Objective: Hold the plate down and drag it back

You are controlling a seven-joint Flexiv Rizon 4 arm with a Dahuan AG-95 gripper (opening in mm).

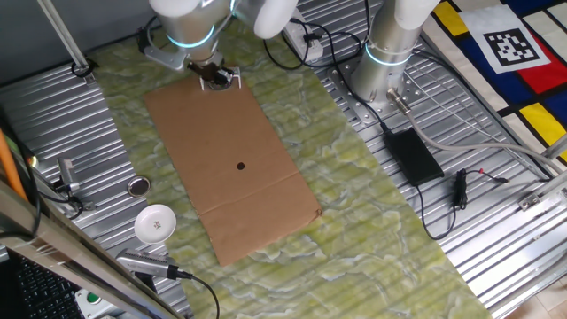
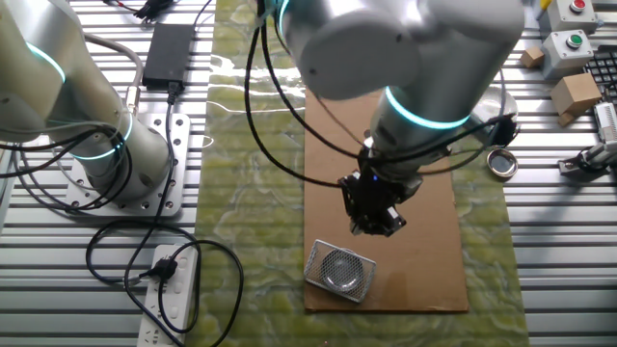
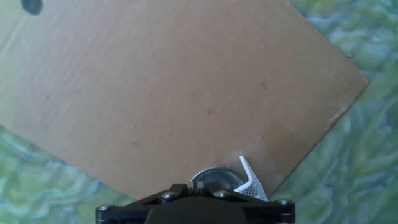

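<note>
The plate [image 2: 339,270] is small and silvery, with a round darker centre and a white rectangular mesh stand over it. It lies on the brown cardboard sheet [image 2: 424,222] near one end. It also shows in both fixed views [image 1: 221,81] and at the bottom of the hand view [image 3: 214,177]. My gripper [image 2: 374,227] is shut with nothing between the fingers. Its tips are right over the plate's edge [image 1: 213,73], and they do not touch it. In the hand view the gripper [image 3: 196,186] hides part of the plate.
The cardboard [image 1: 230,151] lies on a green mat and has a black dot [image 1: 241,166]. A white round dish [image 1: 156,221] and a small silvery ring [image 1: 138,186] sit on the ribbed metal table. A second arm's base [image 1: 385,62], a black adapter [image 1: 412,155] and cables stand beside the mat.
</note>
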